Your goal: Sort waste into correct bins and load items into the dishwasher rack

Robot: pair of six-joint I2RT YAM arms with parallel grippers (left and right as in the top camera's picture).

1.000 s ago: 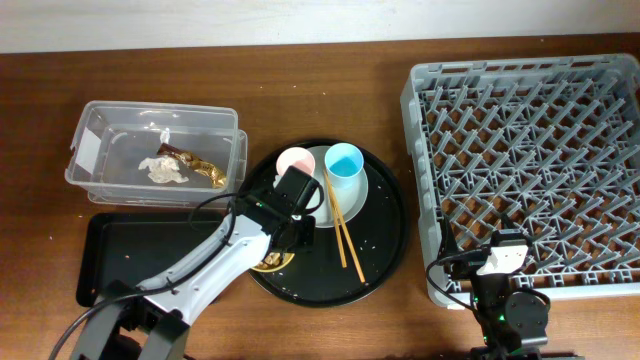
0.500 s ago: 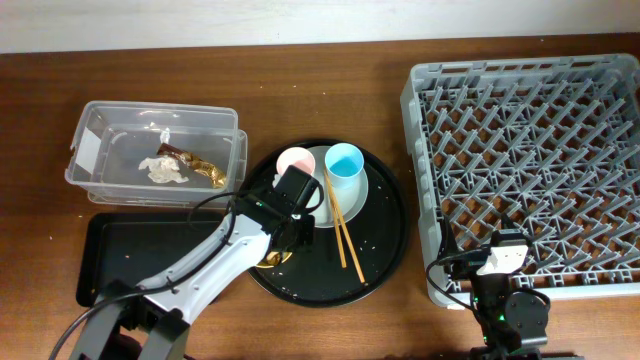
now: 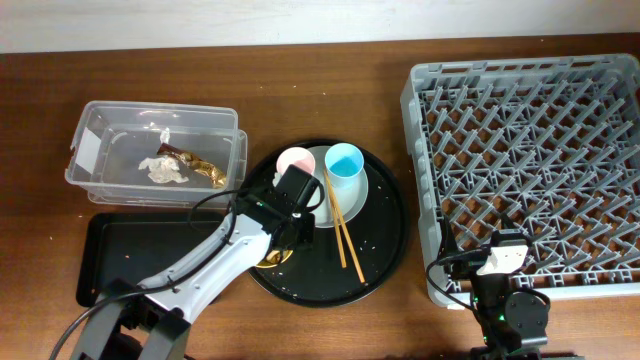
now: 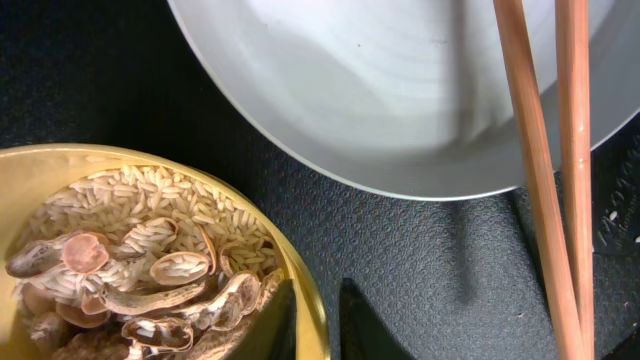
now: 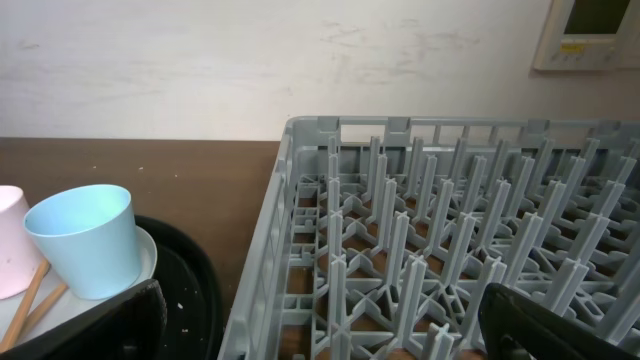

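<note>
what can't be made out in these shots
- yellow bowl: overhead, mostly under the left arm; the left wrist view cuts it at the frame edge.
- left gripper: left wrist view shows only fingertips at the bottom edge, astride the bowl's rim; grip unclear.
- food scraps: hidden overhead by the arm.
- plate: overhead, partly under the pink cup and blue cup.

Soft, even light fills the worktop, shadows faint. Just above the left pincer, the plate gleams mildly and the chopsticks throw a blurred shadow; its fingers are dark, unfocused.
</note>
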